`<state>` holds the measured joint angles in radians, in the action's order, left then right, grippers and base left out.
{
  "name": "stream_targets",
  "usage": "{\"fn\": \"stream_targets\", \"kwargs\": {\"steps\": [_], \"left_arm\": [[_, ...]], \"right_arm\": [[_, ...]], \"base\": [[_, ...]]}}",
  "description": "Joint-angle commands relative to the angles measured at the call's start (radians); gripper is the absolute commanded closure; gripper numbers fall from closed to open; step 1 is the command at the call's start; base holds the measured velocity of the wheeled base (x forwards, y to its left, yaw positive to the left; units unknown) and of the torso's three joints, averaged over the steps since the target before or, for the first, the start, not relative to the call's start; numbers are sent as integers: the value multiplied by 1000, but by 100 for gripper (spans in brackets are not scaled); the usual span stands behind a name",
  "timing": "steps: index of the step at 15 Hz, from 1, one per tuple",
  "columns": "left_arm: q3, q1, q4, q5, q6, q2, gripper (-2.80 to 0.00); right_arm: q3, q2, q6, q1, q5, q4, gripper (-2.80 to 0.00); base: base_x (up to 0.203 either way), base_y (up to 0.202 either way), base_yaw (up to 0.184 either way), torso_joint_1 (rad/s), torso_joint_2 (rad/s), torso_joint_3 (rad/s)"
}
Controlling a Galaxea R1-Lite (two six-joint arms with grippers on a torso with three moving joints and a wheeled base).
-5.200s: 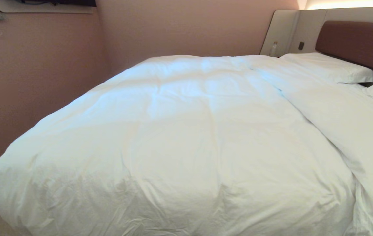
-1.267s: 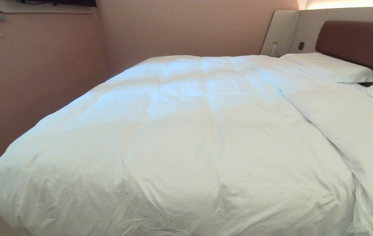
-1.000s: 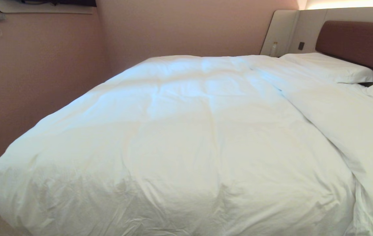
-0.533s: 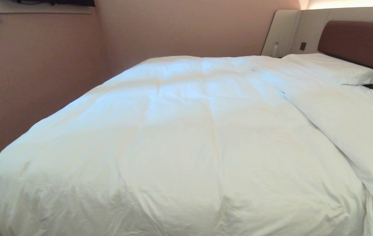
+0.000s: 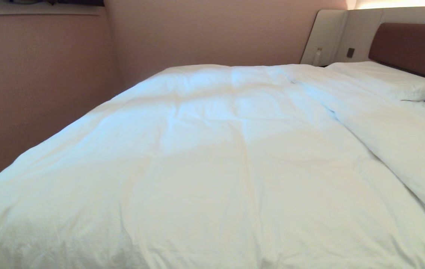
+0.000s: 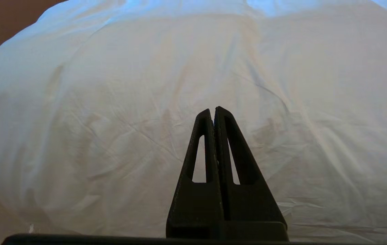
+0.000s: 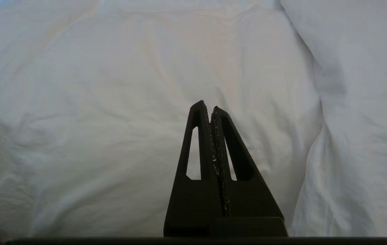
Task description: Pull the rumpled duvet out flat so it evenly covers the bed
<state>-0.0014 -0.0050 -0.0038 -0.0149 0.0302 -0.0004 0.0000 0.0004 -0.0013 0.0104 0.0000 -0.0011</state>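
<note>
The duvet (image 5: 212, 157) lies across the bed (image 5: 414, 45), folded back in a thick band on the right near the pillow (image 5: 388, 80). Left gripper (image 6: 212, 109) and right gripper (image 7: 207, 103) are pressed together, empty, at the near edge. Best to pinch that fold's edge deeply and draw it rightward evenly.

The right gripper (image 7: 210, 110) points at the creased white duvet (image 7: 111, 102), its black fingers (image 7: 198, 143) pressed together, holding nothing; a thick fold runs alongside
</note>
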Motion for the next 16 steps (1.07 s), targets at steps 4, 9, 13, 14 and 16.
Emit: {"fn": "stream_targets", "kwargs": {"steps": [4,9,13,14,16], "left_arm": [[0,0,-1,0,-1,0,0],[1,0,-4,1,2,0,0],[1,0,-5,1,2,0,0],[1,-1,-5,1,0,0,0],[1,0,-5,1,0,0,0]], "right_arm": [[0,0,0,0,0,0,0],[0,0,1,0,0,0,0],[0,0,1,0,0,0,0],[0,0,3,0,0,0,0],[0,0,3,0,0,0,0]], "base": [[0,0,0,0,0,0],[-175,0,2,4,3,1],[-52,0,0,-1,0,1],[0,0,0,0,0,0],[0,0,0,0,0,0]]}}
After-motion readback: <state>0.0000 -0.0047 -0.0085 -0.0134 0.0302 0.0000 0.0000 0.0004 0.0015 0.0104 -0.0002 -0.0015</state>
